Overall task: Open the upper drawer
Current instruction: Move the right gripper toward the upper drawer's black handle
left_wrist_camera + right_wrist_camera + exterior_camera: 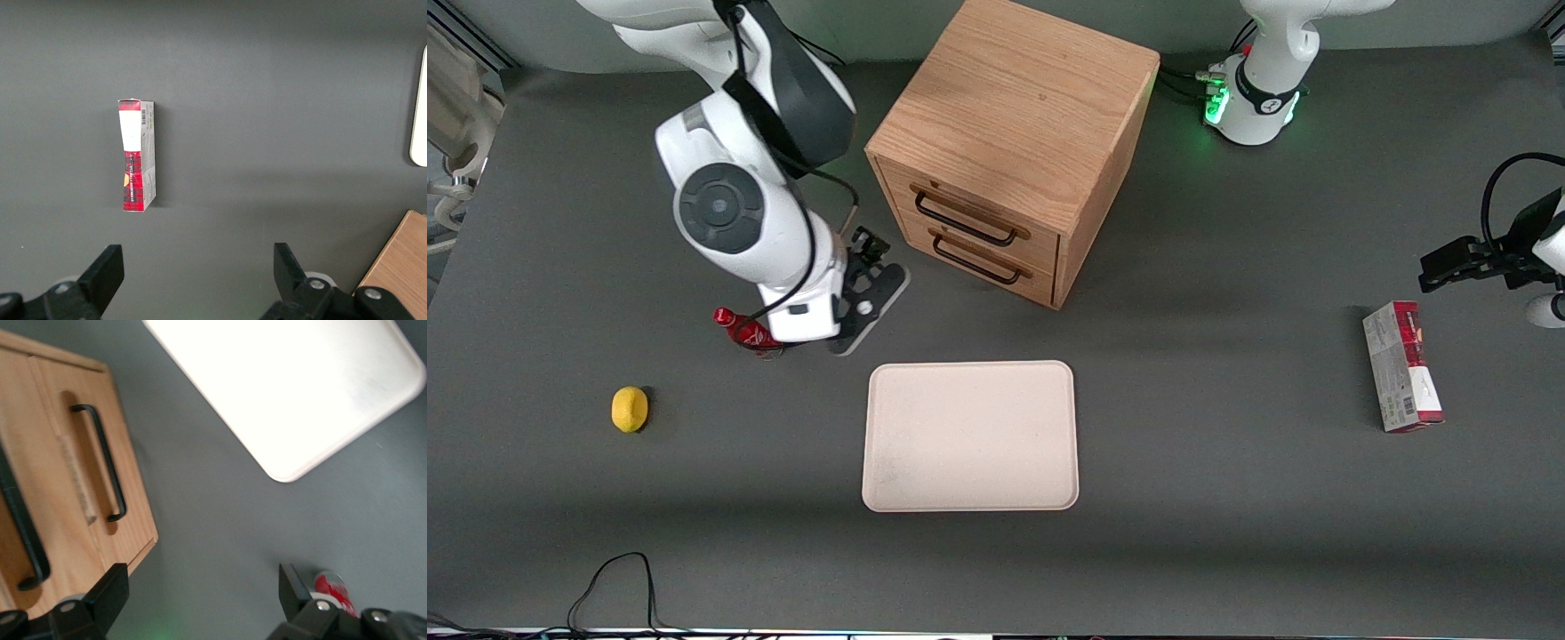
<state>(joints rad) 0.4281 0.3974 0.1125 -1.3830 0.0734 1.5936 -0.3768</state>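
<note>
The cabinet (1014,147) stood on the grey table (1227,498), turned at an angle so that its two drawer fronts faced the working arm's end and slightly toward the front camera. The upper drawer (971,212) sat flush in its frame, its wide black wire handle (963,219) just above the matching lower drawer (969,255), which was shut as well. Nothing of the task looked done yet.

The gripper (869,283) hung well above the table in front of the drawers, near them but clearly apart, with no contact on either handle. Seen from its own wrist camera, the two fingers (100,597) stood spread wide with only bare table between them, and both handles showed close by. That suited an approach: open jaws can slip around the wire bar before closing. The hand seemed tilted toward the cabinet face, though its exact angle was hard to judge under the bulk of the arm.

A small red bottle (745,331) lay below the gripper's wrist, nearer the camera, far enough down that a level swing would clear it. The pale tray (969,436) lay nearer the camera than the cabinet, near where the drawer would slide out. A lemon (629,409) rested toward the working arm's end, and a red and white carton (1402,366) toward the parked arm's.
</note>
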